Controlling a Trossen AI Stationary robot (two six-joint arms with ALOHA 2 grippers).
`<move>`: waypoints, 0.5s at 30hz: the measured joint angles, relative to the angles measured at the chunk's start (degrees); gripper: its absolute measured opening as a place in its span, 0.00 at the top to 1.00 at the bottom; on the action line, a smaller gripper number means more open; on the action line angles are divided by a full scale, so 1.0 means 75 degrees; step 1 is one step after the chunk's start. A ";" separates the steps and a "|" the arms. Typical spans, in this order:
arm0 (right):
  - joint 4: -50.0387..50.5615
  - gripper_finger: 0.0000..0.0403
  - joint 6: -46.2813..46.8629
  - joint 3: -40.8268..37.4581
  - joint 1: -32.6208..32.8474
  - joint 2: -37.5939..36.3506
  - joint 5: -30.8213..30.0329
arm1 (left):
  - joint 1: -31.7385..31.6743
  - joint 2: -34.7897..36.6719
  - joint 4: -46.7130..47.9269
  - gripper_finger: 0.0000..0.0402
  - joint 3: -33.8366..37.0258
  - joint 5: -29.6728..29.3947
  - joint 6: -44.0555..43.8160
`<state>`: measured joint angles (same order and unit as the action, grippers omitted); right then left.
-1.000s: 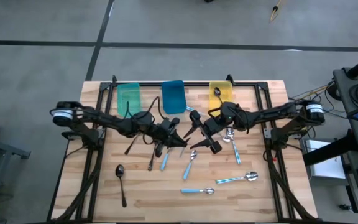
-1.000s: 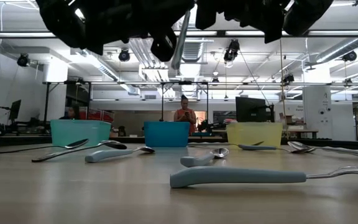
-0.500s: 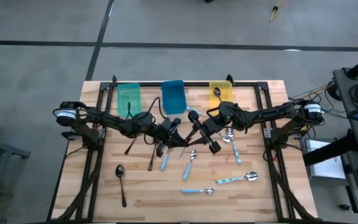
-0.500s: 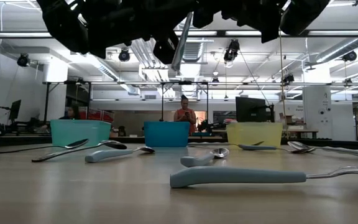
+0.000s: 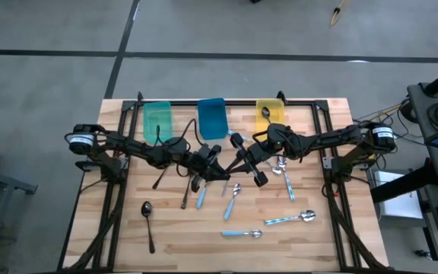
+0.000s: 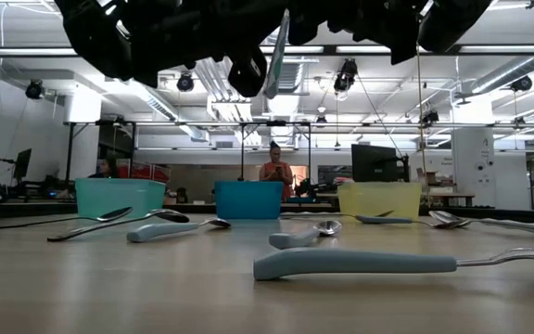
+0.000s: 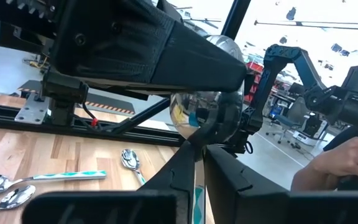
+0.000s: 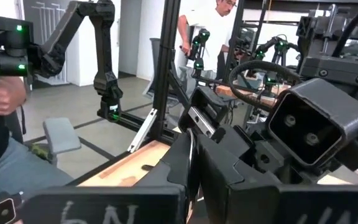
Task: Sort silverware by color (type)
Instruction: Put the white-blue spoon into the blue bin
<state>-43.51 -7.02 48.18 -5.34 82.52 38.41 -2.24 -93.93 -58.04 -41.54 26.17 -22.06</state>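
Wooden table (image 5: 166, 243) w/ teal bin (image 5: 157, 119), blue bin (image 5: 211, 118) and yellow bin (image 5: 270, 113) along the far edge. Both arms meet mid-table: left gripper (image 5: 223, 175) and right gripper (image 5: 238, 156) each clenched on one blue-handled spoon (image 6: 277, 51), held in the air between them above the table centre. Loose silverware on the tabletop: blue-handled spoons (image 5: 242, 233) toward the right and near side, dark spoon (image 5: 147, 217) near left. A person (image 6: 274, 170) stands in the room beyond.
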 joint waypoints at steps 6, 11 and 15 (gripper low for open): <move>0.0054 0.97 0.0288 0.0000 -0.0042 -0.0074 0.0068 | -0.0063 0.0020 -0.0055 0.91 0.0000 0.0021 -0.0006; 0.0502 0.97 0.0360 -0.0005 -0.0133 -0.0233 0.0039 | -0.0240 0.0043 0.0029 0.82 0.0000 0.0382 -0.0020; 0.1269 0.97 0.0340 -0.0009 -0.0253 -0.0524 -0.0199 | -0.0507 0.0312 0.0796 0.75 0.0000 0.0432 -0.0054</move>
<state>-33.99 -4.47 48.12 -7.24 78.59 36.92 -6.04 -91.59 -52.07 -41.54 29.42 -22.47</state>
